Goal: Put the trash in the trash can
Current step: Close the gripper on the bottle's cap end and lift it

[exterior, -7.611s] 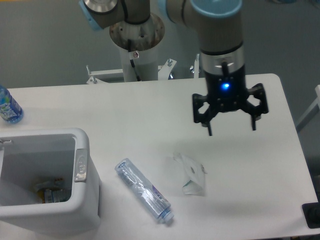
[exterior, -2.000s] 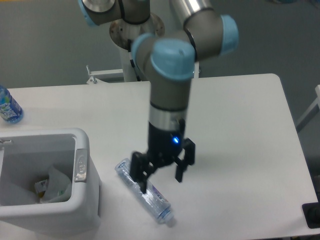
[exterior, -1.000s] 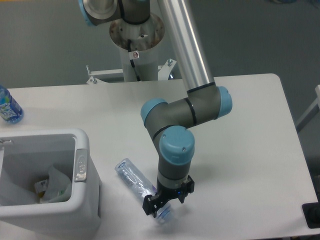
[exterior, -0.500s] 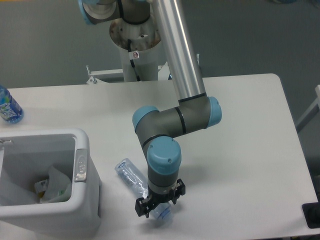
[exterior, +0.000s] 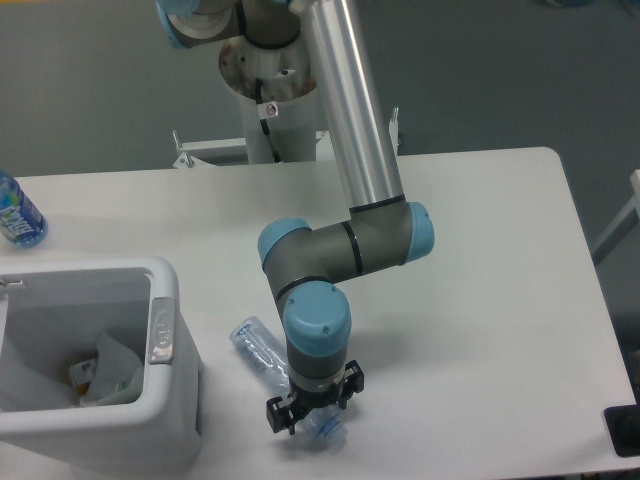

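The clear bottle point(exterior: 262, 349) lay on the white surface point(exterior: 480, 300), just right of the trash can point(exterior: 165, 400). The pincer point(exterior: 312, 408) stood low over its cap end, fingers either side; whether they pinched it I could not tell. The crumpled wrapper point(exterior: 110, 372) sat inside the can.

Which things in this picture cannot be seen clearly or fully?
- Clear bottle: its middle is hidden behind the arm's wrist.
- Gripper: whether the fingers press the bottle cannot be told.
- Trash can: cut by the left edge; contents blurred.
- Blue-labelled bottle: cut by the left edge.
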You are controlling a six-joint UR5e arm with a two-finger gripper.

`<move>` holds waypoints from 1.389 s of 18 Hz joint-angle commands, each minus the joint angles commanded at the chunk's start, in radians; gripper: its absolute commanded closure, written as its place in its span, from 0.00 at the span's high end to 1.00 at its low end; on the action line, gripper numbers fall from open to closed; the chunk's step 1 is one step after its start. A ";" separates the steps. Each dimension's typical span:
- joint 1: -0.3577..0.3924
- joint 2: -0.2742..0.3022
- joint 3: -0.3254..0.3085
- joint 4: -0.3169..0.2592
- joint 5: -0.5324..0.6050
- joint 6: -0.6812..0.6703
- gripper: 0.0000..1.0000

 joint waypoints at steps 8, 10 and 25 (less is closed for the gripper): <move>0.000 0.006 0.000 -0.002 0.021 0.002 0.66; 0.000 0.006 -0.002 0.000 0.021 0.002 0.65; 0.072 0.172 0.119 0.011 -0.001 0.005 0.63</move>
